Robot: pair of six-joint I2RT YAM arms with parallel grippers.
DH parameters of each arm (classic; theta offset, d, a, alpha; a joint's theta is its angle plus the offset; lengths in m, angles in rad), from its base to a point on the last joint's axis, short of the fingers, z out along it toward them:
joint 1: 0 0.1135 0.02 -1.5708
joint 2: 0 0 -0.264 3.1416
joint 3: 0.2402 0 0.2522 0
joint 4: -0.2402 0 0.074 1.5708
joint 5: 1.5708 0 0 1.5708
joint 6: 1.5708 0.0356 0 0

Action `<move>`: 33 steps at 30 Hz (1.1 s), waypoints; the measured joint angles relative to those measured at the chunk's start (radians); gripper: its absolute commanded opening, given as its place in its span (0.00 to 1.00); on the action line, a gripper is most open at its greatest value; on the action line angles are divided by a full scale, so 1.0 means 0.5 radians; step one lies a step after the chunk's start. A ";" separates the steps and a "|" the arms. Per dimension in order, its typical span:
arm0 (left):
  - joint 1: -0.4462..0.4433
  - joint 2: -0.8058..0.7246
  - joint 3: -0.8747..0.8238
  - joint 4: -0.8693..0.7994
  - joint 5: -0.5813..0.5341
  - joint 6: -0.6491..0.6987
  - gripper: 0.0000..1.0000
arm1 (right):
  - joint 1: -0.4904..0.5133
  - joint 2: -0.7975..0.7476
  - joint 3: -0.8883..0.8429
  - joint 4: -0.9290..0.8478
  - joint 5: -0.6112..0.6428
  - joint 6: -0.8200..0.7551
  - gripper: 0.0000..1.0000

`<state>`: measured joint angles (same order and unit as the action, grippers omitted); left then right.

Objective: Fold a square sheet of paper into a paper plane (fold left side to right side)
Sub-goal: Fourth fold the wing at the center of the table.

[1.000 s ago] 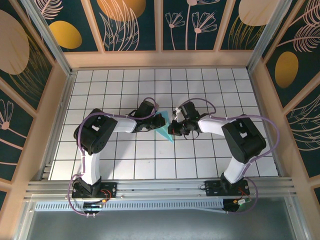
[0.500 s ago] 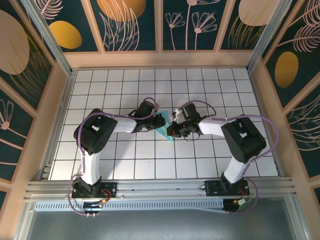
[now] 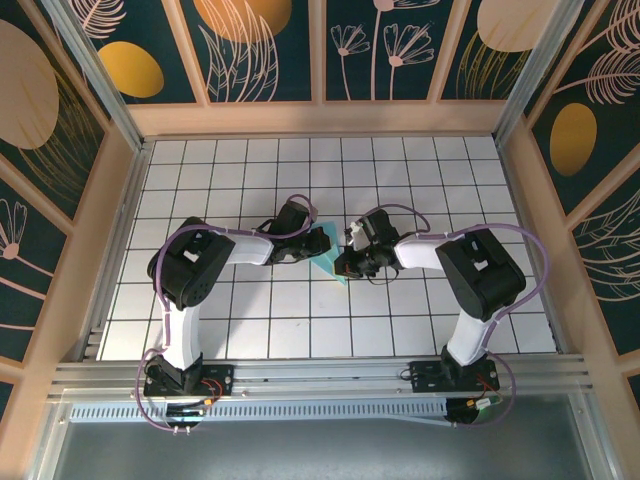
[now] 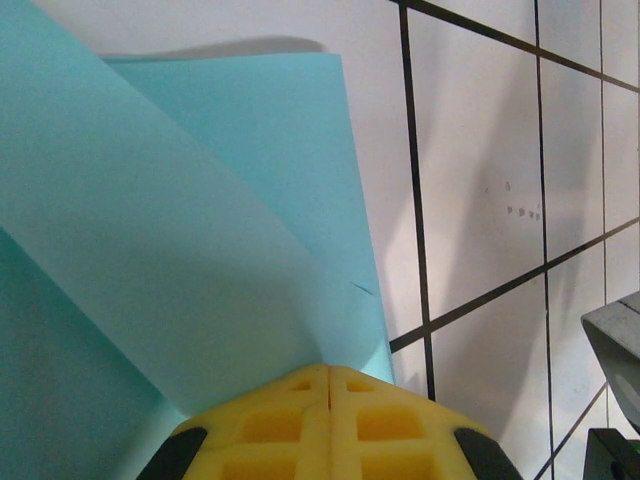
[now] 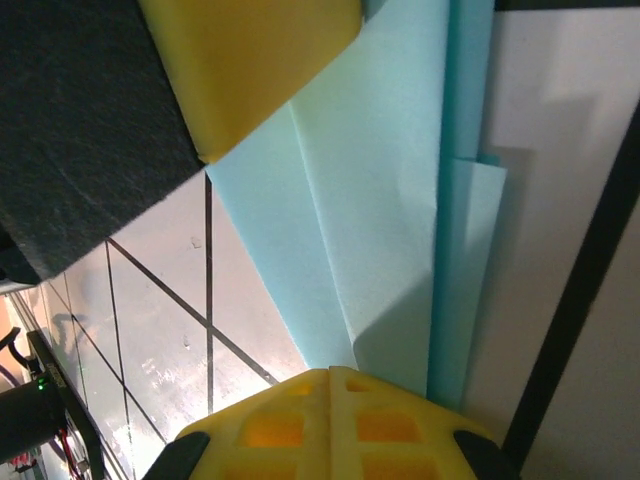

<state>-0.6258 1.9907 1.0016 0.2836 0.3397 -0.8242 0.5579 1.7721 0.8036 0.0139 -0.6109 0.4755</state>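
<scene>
The shut right fingers (image 5: pixel 285 425) have barely moved over the paper (image 3: pixel 338 271). The left fingers (image 4: pixel 285 420), also shut, pin it, so a crease is likely being flattened.

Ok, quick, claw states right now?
Left claw: closed, tip at the folded light cyan paper sheet.
Right claw: closed, tip at it too.
</scene>
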 measured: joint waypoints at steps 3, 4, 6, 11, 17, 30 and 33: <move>-0.006 0.000 0.001 -0.001 -0.018 -0.010 0.00 | 0.001 0.000 -0.011 -0.003 0.018 -0.004 0.00; -0.006 0.000 0.001 -0.001 -0.021 -0.014 0.00 | 0.002 0.000 -0.012 -0.002 0.019 -0.004 0.00; -0.006 0.000 0.001 -0.001 -0.022 -0.021 0.00 | 0.005 0.000 -0.012 -0.003 0.023 -0.006 0.00; -0.006 0.000 0.001 -0.002 -0.024 -0.031 0.00 | 0.011 -0.005 -0.017 -0.004 0.042 -0.020 0.00; -0.008 0.000 0.011 -0.023 -0.032 -0.031 0.00 | 0.025 -0.047 -0.050 -0.013 0.085 -0.061 0.00; -0.010 0.000 0.018 -0.037 -0.043 -0.033 0.00 | 0.027 -0.159 -0.148 -0.076 0.109 -0.104 0.00; -0.011 0.000 0.019 -0.039 -0.047 -0.036 0.00 | 0.027 -0.186 -0.147 -0.149 0.119 -0.116 0.00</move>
<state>-0.6315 1.9907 1.0111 0.2642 0.3164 -0.8421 0.5713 1.6791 0.7300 -0.0605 -0.5514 0.4175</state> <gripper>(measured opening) 0.049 0.051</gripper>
